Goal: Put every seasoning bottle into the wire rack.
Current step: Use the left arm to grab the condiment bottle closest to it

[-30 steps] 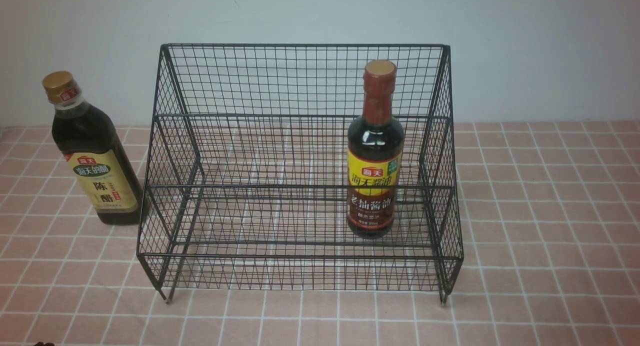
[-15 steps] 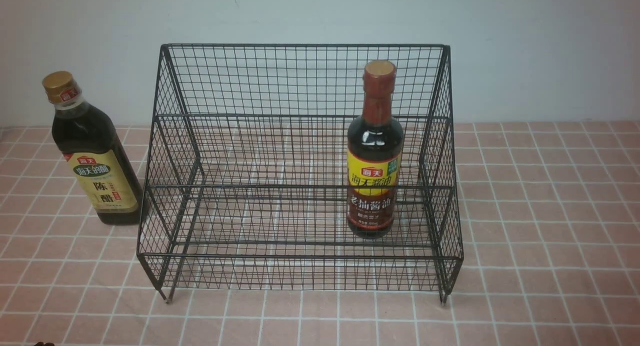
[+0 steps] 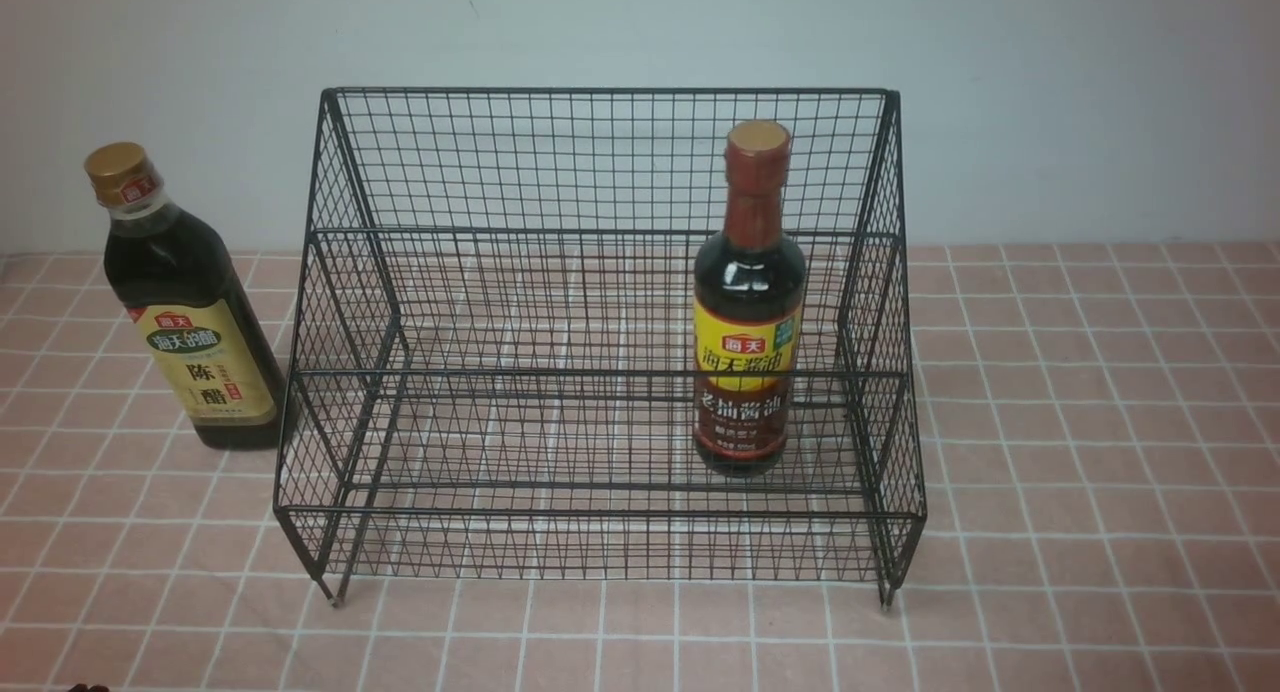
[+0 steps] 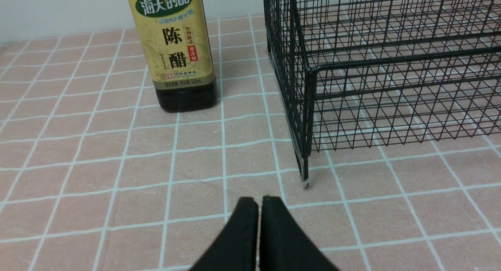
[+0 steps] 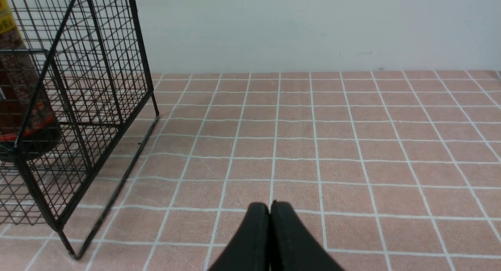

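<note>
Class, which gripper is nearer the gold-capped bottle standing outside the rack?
Left. The left gripper faces the gold-capped bottle, just ahead beside the rack. The right gripper is past the rack's opposite side; its camera shows no such bottle.

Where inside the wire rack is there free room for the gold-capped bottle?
Free: the rack from its left wall to the red-necked bottle, which stands at the right; also the tiled table right of the rack. Crowded: the narrow gap between the gold-capped bottle and the rack's left wall.
</note>
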`<action>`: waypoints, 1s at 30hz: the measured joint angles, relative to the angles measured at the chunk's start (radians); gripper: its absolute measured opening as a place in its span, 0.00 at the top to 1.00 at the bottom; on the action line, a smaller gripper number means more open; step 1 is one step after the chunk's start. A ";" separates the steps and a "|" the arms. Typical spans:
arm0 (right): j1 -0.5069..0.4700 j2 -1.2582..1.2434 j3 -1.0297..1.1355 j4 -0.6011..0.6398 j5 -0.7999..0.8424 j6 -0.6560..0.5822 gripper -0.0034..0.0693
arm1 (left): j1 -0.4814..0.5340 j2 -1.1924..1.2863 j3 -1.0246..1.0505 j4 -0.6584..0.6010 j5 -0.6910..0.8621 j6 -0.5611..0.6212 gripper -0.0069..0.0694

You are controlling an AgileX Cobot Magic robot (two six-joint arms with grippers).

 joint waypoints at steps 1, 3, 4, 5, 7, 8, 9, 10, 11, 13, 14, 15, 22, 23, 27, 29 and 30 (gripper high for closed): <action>0.000 0.000 0.000 0.000 0.000 0.000 0.97 | 0.000 0.000 0.000 0.000 0.000 0.000 0.92; 0.000 0.000 0.000 0.000 0.000 0.001 0.97 | 0.000 0.000 0.000 0.000 0.000 0.000 0.92; 0.000 0.000 0.000 0.000 0.000 0.001 0.97 | 0.000 0.000 0.000 0.000 0.000 0.000 0.92; 0.000 0.000 0.000 0.000 0.000 0.001 0.97 | 0.000 0.000 0.000 0.000 0.000 0.000 0.92; 0.000 0.000 0.000 0.000 0.000 0.002 0.97 | 0.000 0.000 0.000 0.000 0.000 0.000 0.92; 0.000 0.000 0.000 0.000 0.000 0.002 0.97 | 0.000 0.000 0.000 0.000 0.000 0.000 0.92; 0.000 0.000 0.000 0.000 0.000 0.002 0.97 | 0.000 0.000 0.000 0.000 0.000 0.000 0.92; 0.000 0.000 0.000 0.000 0.000 0.002 0.97 | 0.000 0.000 0.000 0.000 0.000 0.000 0.92; 0.000 0.000 0.000 0.000 0.000 0.002 0.97 | 0.000 0.000 0.000 0.000 0.000 0.000 0.92; 0.000 0.000 0.000 0.000 0.000 0.002 0.97 | 0.000 0.000 0.000 0.000 0.000 0.000 0.92; 0.000 0.000 0.000 0.000 0.000 0.002 0.97 | 0.000 0.000 0.000 0.000 0.000 0.000 0.92; 0.000 0.000 0.000 0.000 0.000 0.002 0.97 | 0.000 0.000 0.000 0.000 0.000 0.000 0.92; 0.000 0.000 0.000 0.000 0.000 0.002 0.97 | 0.000 0.000 0.000 0.032 0.000 0.008 0.92; 0.000 0.000 0.000 0.000 0.000 0.002 0.97 | 0.000 0.000 0.000 0.034 0.000 0.008 0.92; 0.000 0.000 0.000 0.000 0.000 0.002 0.97 | 0.000 0.000 0.000 0.041 0.000 0.008 0.92; 0.000 0.000 0.000 0.000 0.000 0.002 0.97 | 0.000 0.000 0.000 0.062 -0.008 0.010 0.92; 0.000 0.000 0.000 0.000 0.000 0.002 0.97 | 0.000 0.000 0.001 0.055 -0.021 0.004 0.92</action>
